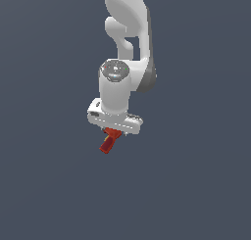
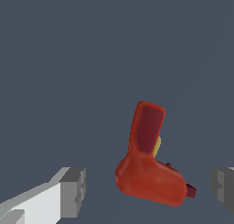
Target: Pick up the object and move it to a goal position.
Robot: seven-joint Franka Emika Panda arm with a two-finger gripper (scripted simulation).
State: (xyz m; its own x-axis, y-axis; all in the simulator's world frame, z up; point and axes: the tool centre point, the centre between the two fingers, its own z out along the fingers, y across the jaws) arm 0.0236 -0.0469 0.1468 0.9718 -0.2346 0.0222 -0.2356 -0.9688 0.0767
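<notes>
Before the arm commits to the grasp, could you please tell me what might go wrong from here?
1. The red drill-shaped object sits nearer one of the open fingers, so closing may push or rotate it.
2. Its rounded, angled body could slip out of the pinch.
3. In the exterior view the gripper hides part of it.

Object (image 2: 148, 175) between fingers (image 2: 73, 191) (gaps either side, none touching); directly under arm (image 1: 122, 82) in exterior view.
</notes>
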